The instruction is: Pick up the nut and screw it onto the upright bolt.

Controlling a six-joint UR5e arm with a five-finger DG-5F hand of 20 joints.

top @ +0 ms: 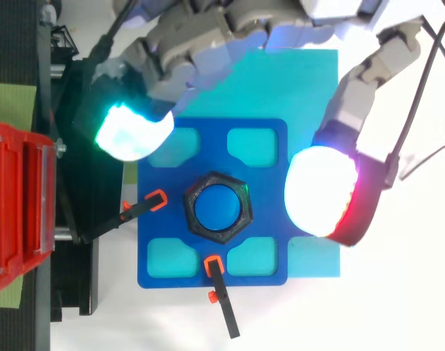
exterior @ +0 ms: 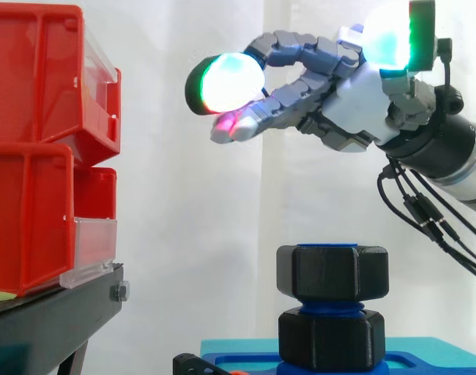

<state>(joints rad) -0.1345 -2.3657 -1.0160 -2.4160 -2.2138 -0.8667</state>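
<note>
1. The hand (exterior: 355, 94) hung high above the bolt (top: 218, 207), with clear air between them.
2. Its fingers were stretched out and loose and held nothing. The glowing pads (exterior: 231, 80) touched nothing either.
3. The nut (exterior: 332, 272) was not in the hand. It sat around the top of the bolt, and a little blue showed through its middle from above.
4. Under it was a second black nut (exterior: 331, 340). Some blue thread showed between the two, so I thought the top nut could go down more.
5. I could not tell how tight the top nut was.
6. The bolt stood straight up from a blue plate (top: 266, 197). I think it stood that way so a nut could spin down it from above.
7. Two small clamps (top: 142, 207) pinched the plate at its edges. I think they stopped it from sliding or turning when the nut got twisted.
8. The red bins (exterior: 34, 156) stood off to the side, well apart from the bolt, so the hand had room.
</note>
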